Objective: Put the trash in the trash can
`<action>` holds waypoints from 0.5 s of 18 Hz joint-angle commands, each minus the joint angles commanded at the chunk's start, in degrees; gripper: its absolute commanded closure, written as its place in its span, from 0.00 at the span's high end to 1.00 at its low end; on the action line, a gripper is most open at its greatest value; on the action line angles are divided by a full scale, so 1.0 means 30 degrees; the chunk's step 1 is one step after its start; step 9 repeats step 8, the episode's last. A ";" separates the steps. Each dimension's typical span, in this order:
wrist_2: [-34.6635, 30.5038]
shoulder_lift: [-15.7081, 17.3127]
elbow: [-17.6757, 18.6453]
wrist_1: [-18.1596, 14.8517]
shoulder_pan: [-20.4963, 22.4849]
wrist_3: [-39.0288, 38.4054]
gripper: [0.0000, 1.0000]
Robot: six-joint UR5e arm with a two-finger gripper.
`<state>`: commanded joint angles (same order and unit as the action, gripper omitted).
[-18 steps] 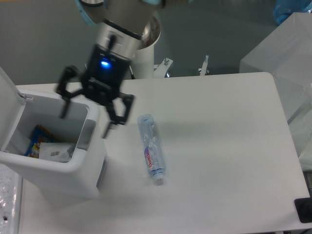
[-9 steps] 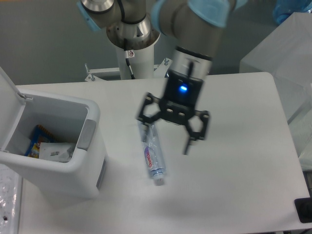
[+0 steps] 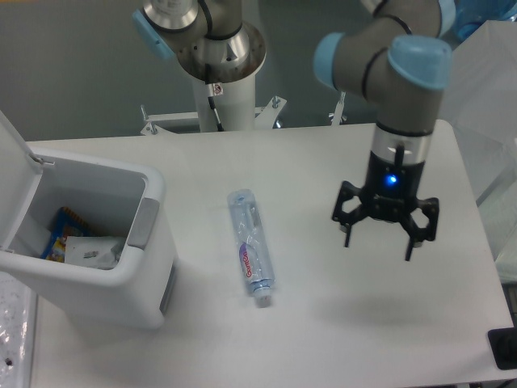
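Note:
The white trash can (image 3: 149, 267) stands at the table's left with its lid open. Inside it lies a whitish wrinkled wrapper (image 3: 93, 250), the trash, beside a blue and yellow packet (image 3: 63, 229). My gripper (image 3: 381, 241) hangs over the right half of the table, far from the can. Its fingers are spread open and hold nothing.
A long clear plastic bottle with a red and white label (image 3: 250, 246) lies in the middle of the table, between the can and the gripper. The arm's base column (image 3: 218, 81) stands at the back edge. A translucent box (image 3: 477, 89) sits off the table's right side.
My gripper has swung from above the trash can, past the bottle, to the right side of the table. It stays open and empty. The can's contents and the bottle have not moved.

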<state>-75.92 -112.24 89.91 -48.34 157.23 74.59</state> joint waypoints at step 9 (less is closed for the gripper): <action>-0.3727 -0.0497 -0.0087 -0.0205 -0.0495 0.0097 1.00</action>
